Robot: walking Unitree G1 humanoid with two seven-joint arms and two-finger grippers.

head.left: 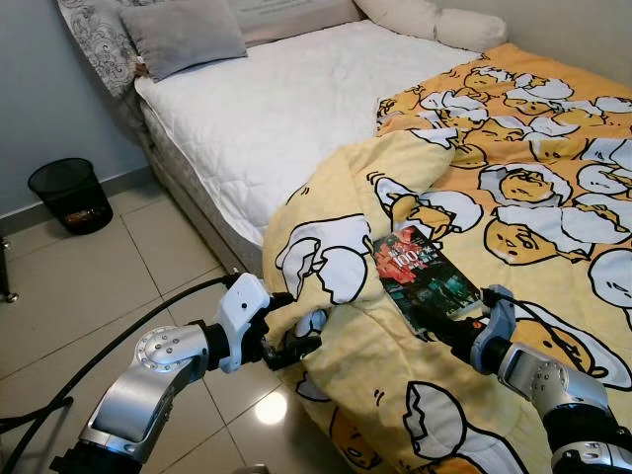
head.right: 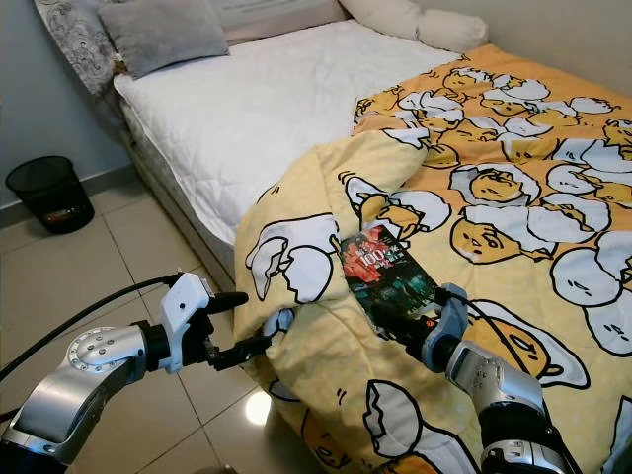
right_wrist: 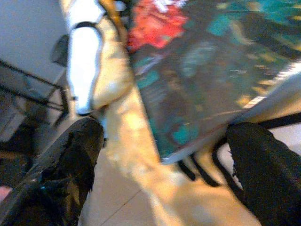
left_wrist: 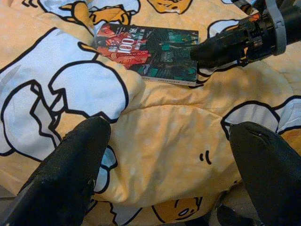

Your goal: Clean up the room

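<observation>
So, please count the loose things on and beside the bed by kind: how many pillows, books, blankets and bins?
Pillows: 3 (grey, patterned, cream)
Books: 1
Egg-print blankets: 1
Black mesh waste bins: 1
Total: 6

Silver arms, white left wrist housing (head.left: 243, 318), black cables, black jaws

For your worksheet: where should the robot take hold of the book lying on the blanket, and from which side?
Probably the book's near short edge, from the foot side, where the right gripper sits open. It lies flat on the soft blanket, so one finger can slip under.
</observation>
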